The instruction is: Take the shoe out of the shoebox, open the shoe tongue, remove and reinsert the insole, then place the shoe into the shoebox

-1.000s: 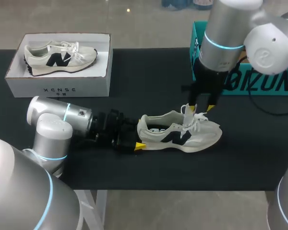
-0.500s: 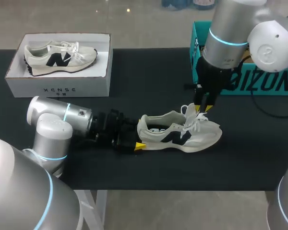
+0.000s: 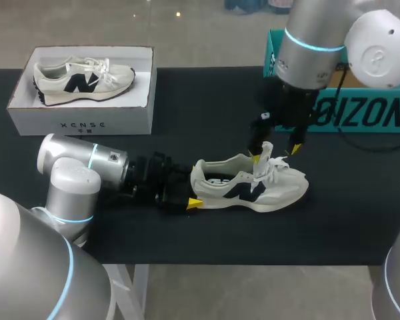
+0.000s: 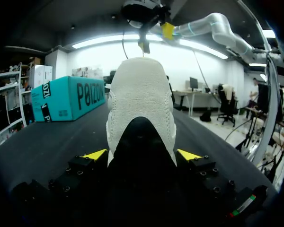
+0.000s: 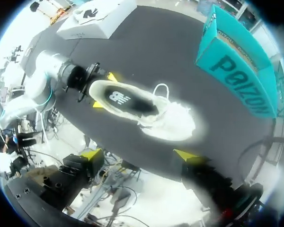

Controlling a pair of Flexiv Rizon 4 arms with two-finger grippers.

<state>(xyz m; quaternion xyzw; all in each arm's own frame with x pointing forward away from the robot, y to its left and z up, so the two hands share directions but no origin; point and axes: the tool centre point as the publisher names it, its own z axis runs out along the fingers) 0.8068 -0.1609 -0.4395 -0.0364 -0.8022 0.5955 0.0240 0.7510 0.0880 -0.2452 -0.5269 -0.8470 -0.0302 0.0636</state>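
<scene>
The left pincer (image 4: 142,154) lies low on its side and is clamped on the heel of the shoe (image 4: 141,94), one yellow tip pressed to each flank of the rounded heel cup. From there the shoe runs straight ahead, away from it: pale knit-textured upper, a dark smooth patch at the heel, a light foam sole flat on the table (image 3: 187,93), whose top is matte black and even. Beyond the toe and off to one side sits the teal shoebox (image 4: 66,97), a hard-edged cardboard oblong with dark lettering.

The right pincer (image 3: 275,153) hangs upright over the laced part of the shoe (image 3: 250,187), its fingers spread apart with nothing gripped between them. A white tongue or lace loop stands up just under its fingers; whether a finger touches it cannot be told. Seen from its wrist, the shoe (image 5: 142,106) lies below it, the opening showing a dark insole (image 5: 128,100) with pale print.

Well away from both, past the left arm, a white box (image 3: 80,123) holds a second shoe (image 3: 83,79) of the same kind.
</scene>
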